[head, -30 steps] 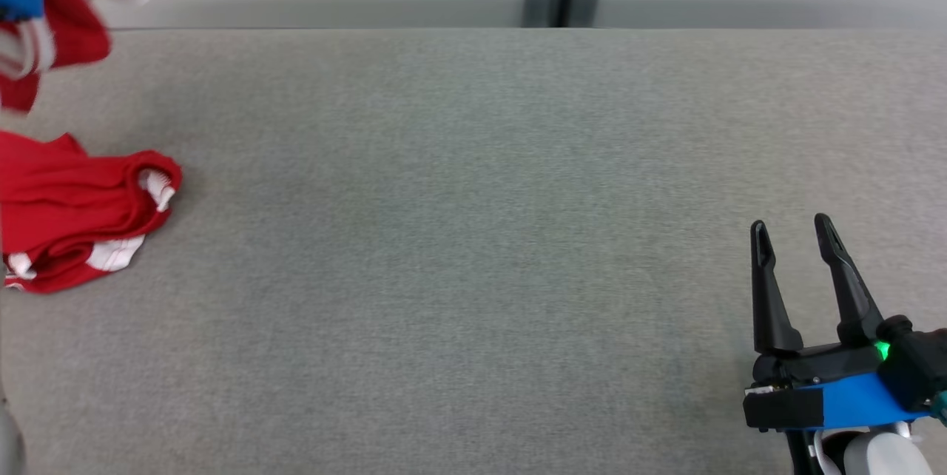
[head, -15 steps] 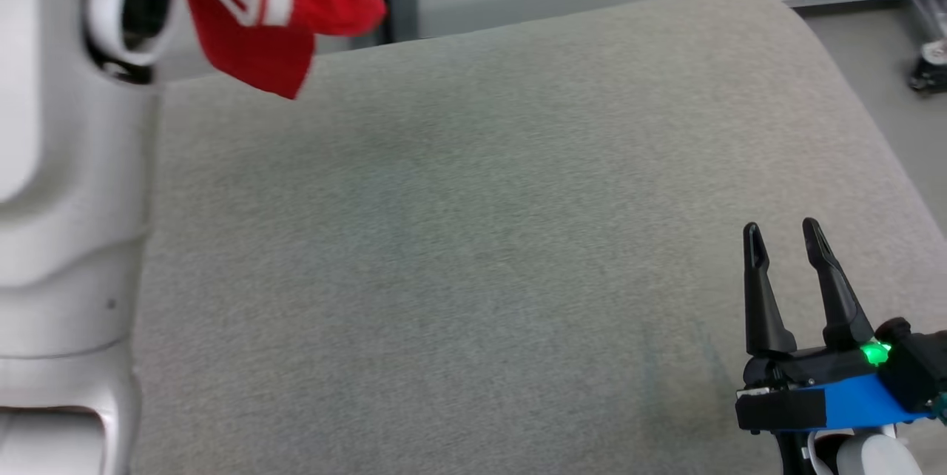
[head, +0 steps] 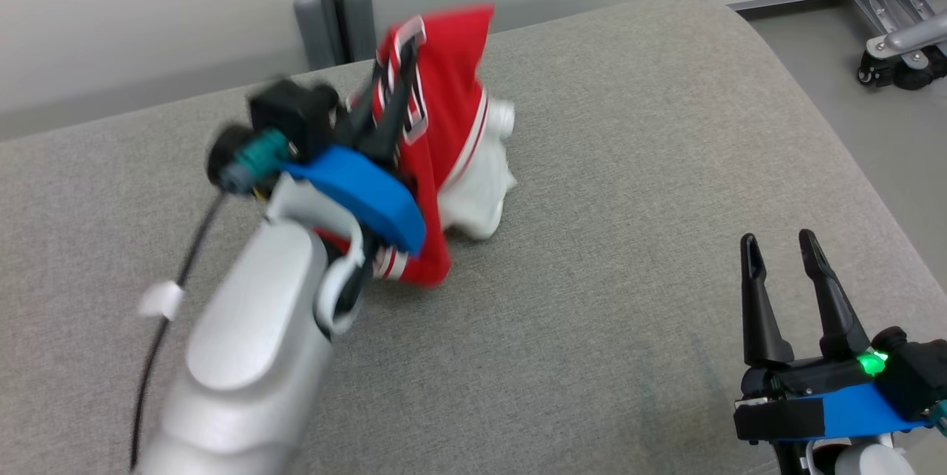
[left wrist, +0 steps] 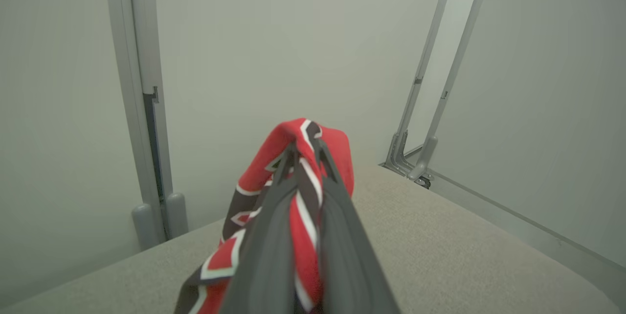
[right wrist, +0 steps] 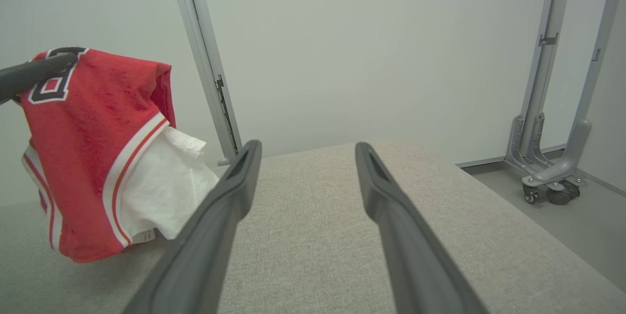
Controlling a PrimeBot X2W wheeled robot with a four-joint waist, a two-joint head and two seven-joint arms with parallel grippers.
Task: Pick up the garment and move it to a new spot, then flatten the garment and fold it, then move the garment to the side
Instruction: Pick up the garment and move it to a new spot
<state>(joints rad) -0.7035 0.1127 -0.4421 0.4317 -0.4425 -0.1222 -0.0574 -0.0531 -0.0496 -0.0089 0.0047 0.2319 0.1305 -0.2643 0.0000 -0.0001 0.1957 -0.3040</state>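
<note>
L. claw (head: pixel 399 64) clenched on garment (head: pixel 444 112); the wrist view shows both fingers pressed together w/ red cloth pinched between them near the tips (left wrist: pixel 304 147). R. claw (head: pixel 778 242) released, fingers apart, nothing between them, at lower right above worktop (head: pixel 629 164).

Change vs. half a sec. earlier: head camera has swung, so the whole scene is displaced. Relative to the robot, the l. forearm then stood at the far left edge w/ garment dangling at top left; now arm and garment sit left of centre, over the worktop's far part. R. claw has hardly moved in the head view and keeps the same spread.

Garment: red jersey, white trim, black lettering near the pinch point. Held by an upper fold, it hangs in a bunch; long axis approx. vertical in the r. wrist view (right wrist: pixel 93 133), top at the claw, lower edge down at the worktop surface (contact cannot be confirmed). White part bulges out on the side toward the r. claw. Garment and r. claw well apart.

Bkgd.: grey post (head: pixel 329 9) behind the worktop; wheeled frame foot (head: pixel 895 53) on the floor at far right.
</note>
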